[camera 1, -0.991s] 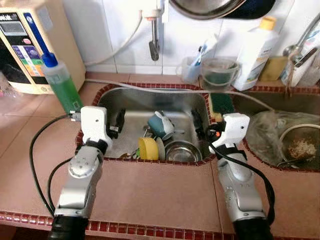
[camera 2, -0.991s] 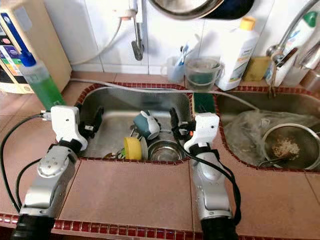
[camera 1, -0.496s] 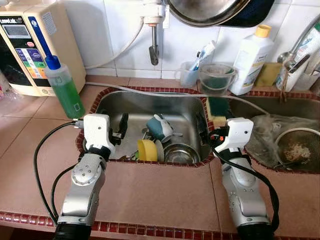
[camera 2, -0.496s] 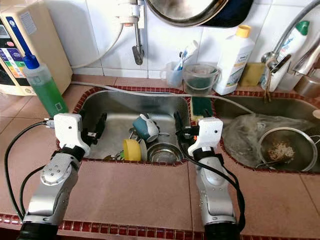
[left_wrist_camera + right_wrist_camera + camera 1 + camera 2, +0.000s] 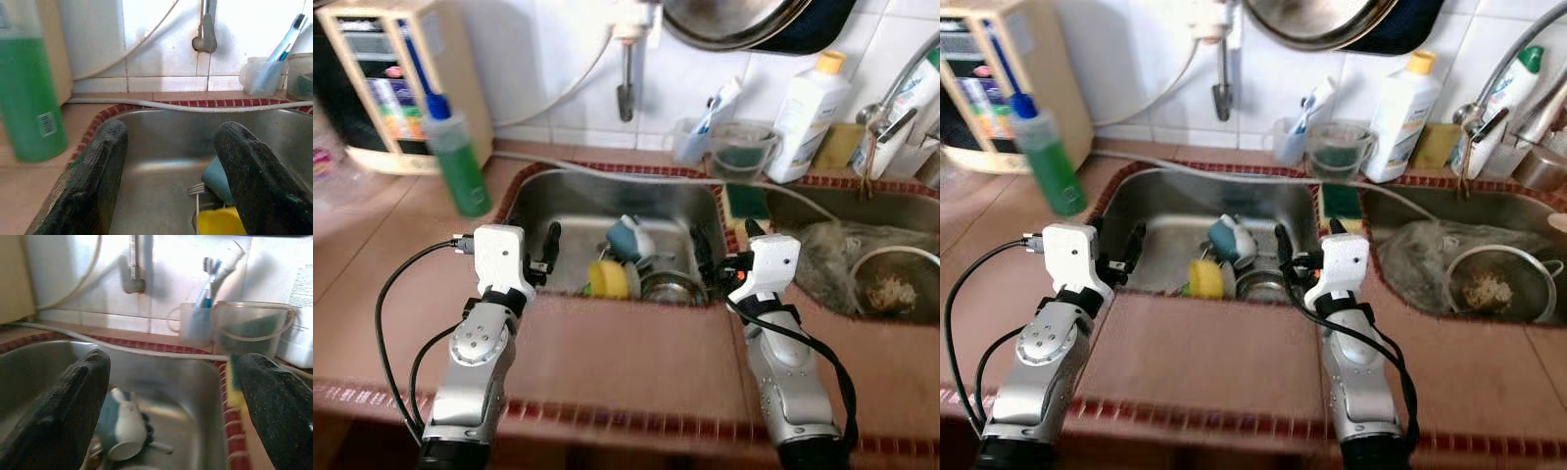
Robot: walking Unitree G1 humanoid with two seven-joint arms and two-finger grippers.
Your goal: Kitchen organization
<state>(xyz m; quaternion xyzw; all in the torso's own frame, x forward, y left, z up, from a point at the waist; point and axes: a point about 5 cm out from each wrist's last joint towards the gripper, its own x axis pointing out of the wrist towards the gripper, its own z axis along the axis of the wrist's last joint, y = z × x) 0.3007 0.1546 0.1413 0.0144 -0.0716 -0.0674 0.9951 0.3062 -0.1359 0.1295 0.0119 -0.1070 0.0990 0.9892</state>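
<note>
Steel sink [image 5: 570,201] holds the dishes to sort: a teal mug [image 5: 625,238] lying on its side, a yellow cup [image 5: 604,279] and a metal bowl [image 5: 671,286], crowded together. Both the left gripper [image 5: 168,188] and the right gripper [image 5: 173,418] hover at the near rim with fingers spread wide, holding nothing. Reaching in blindly could knock the mug against the bowl, or a finger could catch the rim. Beside the sink, a strainer [image 5: 893,286] holds food scraps.

Two silver arms with white wrist housings, looping black cables, long black-fingered end effectors.
</note>
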